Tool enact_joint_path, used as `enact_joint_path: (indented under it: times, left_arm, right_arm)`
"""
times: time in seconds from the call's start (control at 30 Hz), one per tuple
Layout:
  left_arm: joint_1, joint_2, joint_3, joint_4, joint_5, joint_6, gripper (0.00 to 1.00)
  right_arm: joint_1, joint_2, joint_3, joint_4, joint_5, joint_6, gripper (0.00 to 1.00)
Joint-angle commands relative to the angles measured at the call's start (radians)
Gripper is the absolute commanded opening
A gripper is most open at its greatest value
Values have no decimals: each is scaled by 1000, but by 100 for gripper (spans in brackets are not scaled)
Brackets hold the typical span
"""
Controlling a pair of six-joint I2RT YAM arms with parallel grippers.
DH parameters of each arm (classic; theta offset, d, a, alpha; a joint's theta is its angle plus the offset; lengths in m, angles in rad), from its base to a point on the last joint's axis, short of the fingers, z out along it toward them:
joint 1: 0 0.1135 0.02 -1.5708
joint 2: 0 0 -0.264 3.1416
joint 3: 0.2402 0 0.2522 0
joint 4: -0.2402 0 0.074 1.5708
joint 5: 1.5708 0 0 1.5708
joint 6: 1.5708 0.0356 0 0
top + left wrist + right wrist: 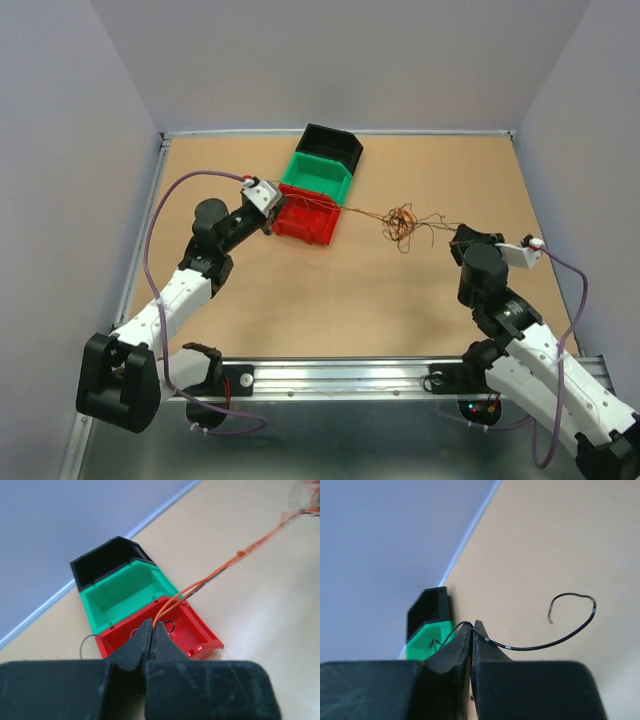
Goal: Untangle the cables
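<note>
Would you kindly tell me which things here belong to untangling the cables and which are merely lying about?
Job: cables; left jaws, shut on an orange strand; right jaws, shut on a dark strand.
Lying about, seemingly: red bin, green bin, black bin.

Tangle (402, 222) is too fine from above to sort strand from strand. In the left wrist view it's a blur, clipped at the top right corner. Right wrist: green bin (425, 645) half hidden behind the fingers (452, 655), and the dark wire (520, 649) vanishes where they pinch it.
</note>
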Motion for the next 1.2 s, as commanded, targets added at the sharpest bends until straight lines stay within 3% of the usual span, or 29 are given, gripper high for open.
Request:
enact_joint_path:
  times: [0.0,0.23,0.33,0.63,0.83,1.1,1.17]
  left_arm:
    - [140,-92,-32,224,-141,-162,0]
    - [169,-192,-81,287,-323,-231,0]
    - [185,-241,-96,319,-524,-271,0]
    - [312,-212,-43,279,-806,-346,0]
    - [482,-164,6,207,-755,-478,0]
    - [556,-146,46,154,-840,-542,0]
    - [586,-152,46,152,-798,-558,0]
  right_arm:
    - [-38,-106,-22,-125,287,10,0]
    - [-38,-368,4,-227,396,-8,1]
    - [-38,-490,16,-239,440,-63,0]
    - [-38,-585,36,-253,467,-100,1]
    - [-38,-593,36,-265,471,-88,0]
    - [-38,-626,39,-297,491,-62,1]
    - [-38,-625,40,-300,485,-54,1]
